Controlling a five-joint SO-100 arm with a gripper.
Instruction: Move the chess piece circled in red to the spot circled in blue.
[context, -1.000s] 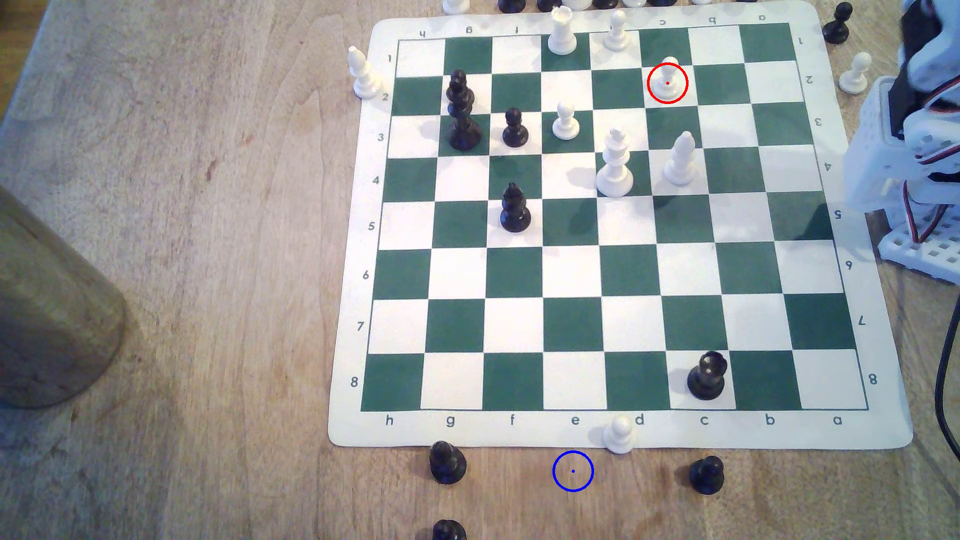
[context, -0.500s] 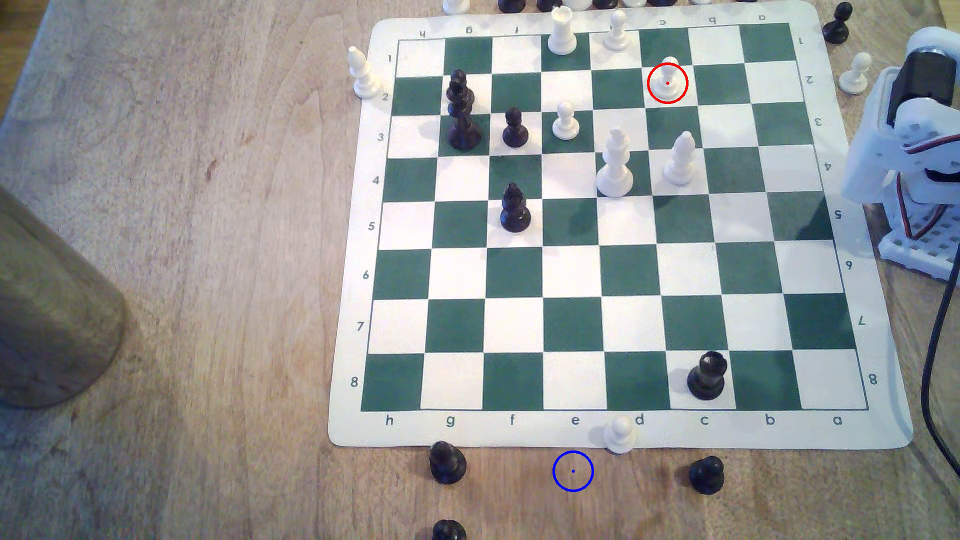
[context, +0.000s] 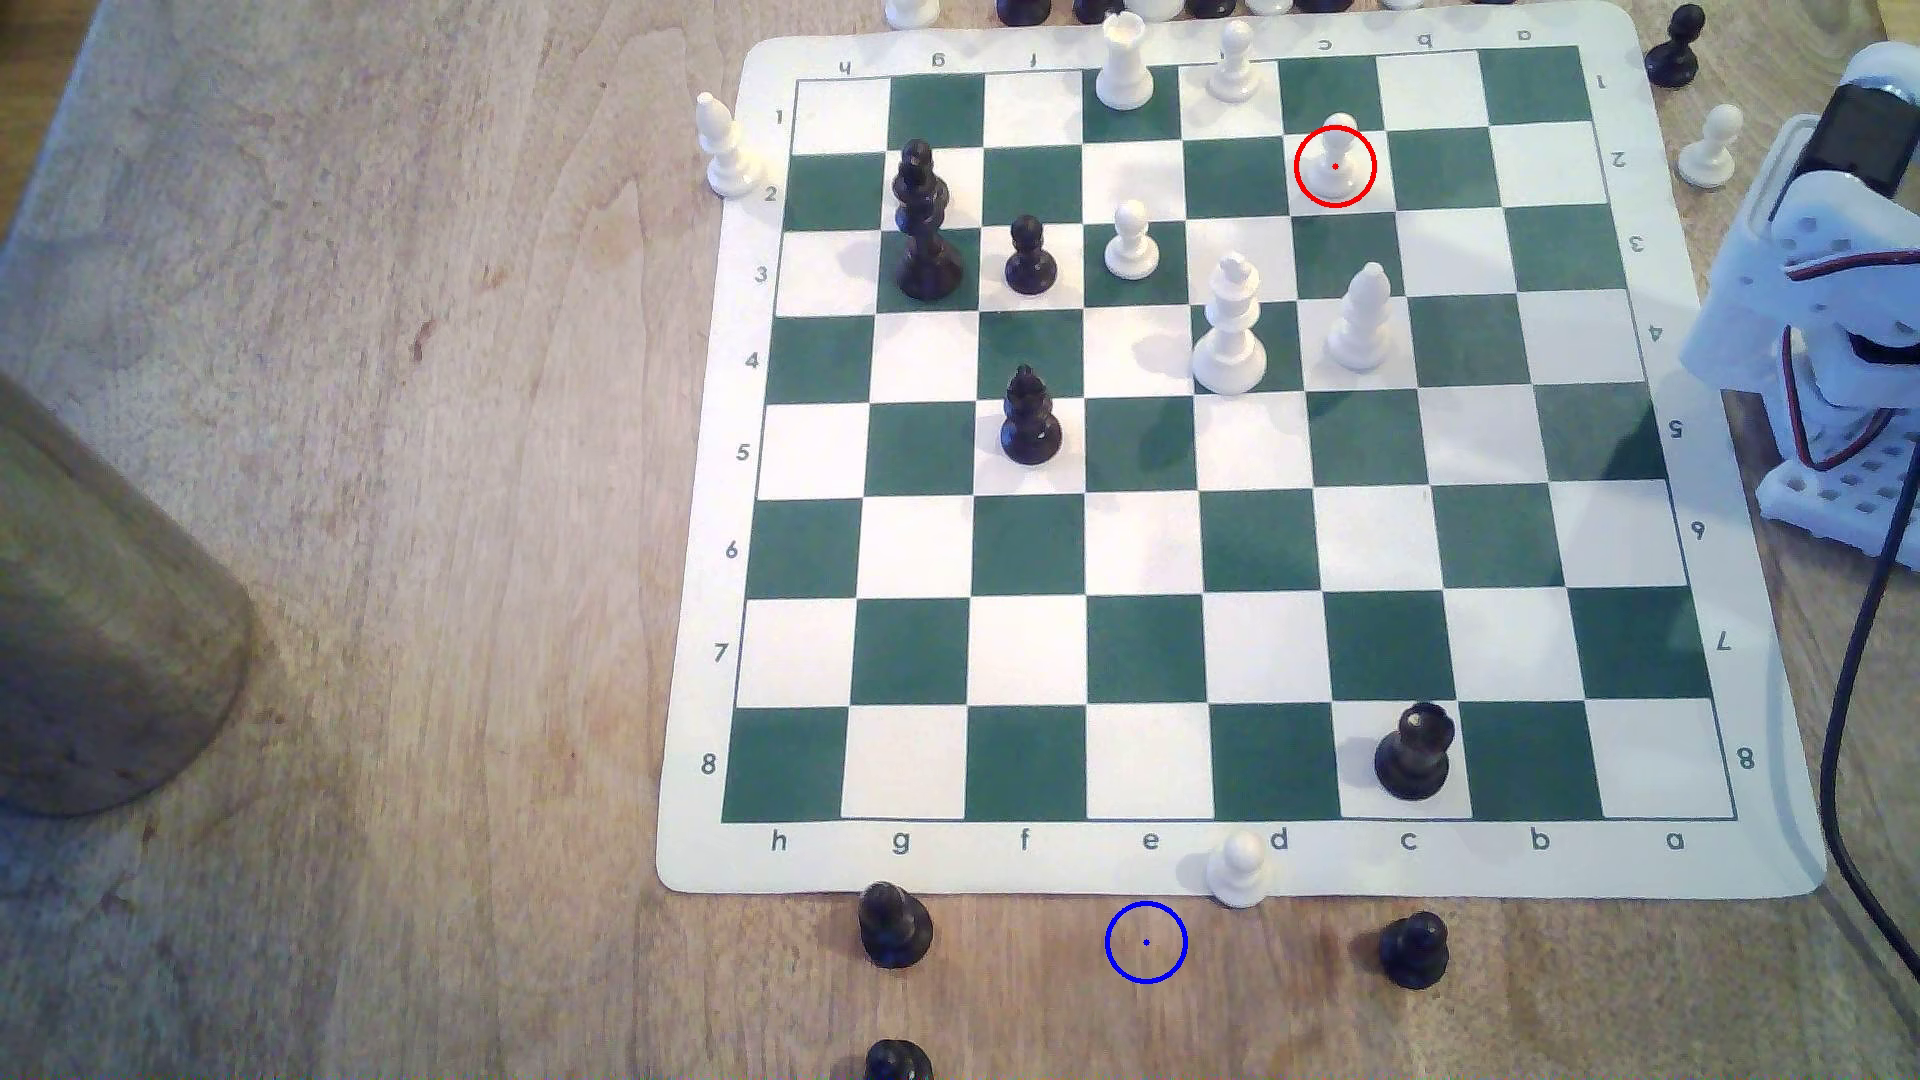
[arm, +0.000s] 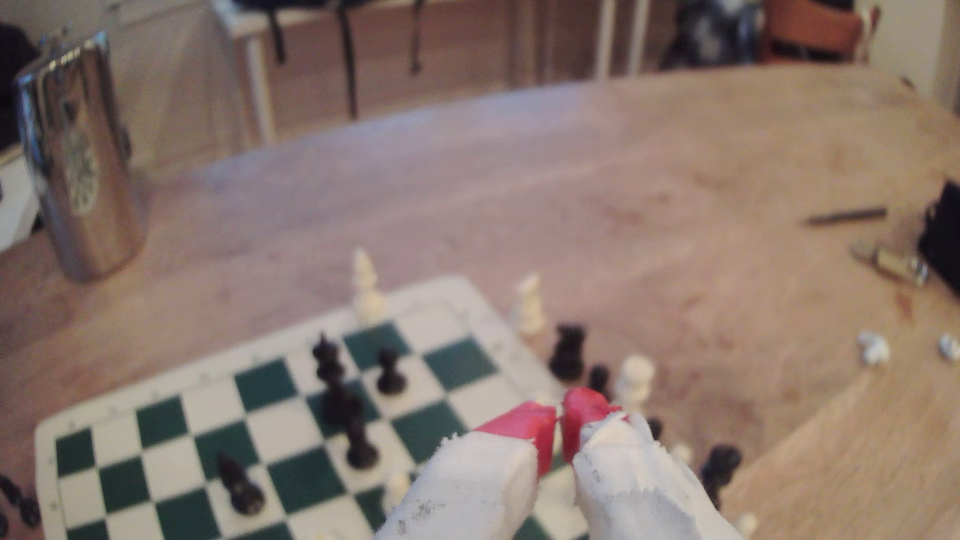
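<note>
Red tips of the gripper (arm: 560, 421) are pressed almost together in the wrist view, with only a thin slit between them, and nothing is between them; the claw is clenched on air. The white fingers (arm: 467, 493) carry rough white padding. The tips are held high beside the chessboard (context: 1704, 862), with a blurred group of pieces in the view behind them, and they touch none of them.

In the exterior view the arm (context: 1829, 260) stands beside the chessboard, at the exterior view's right, near the rows marked 2 to 5. The chess piece (context: 1337, 156), a white pawn inside the red circle, stands upright on a white square of row 2 of the chessboard, column c, apart from the arm. The spot (context: 1146, 942), ringed in blue, is on bare wood just off the chessboard's edge past row 8, below the letter e, near another white pawn (context: 1238, 867) that stands on the board's border.
</note>
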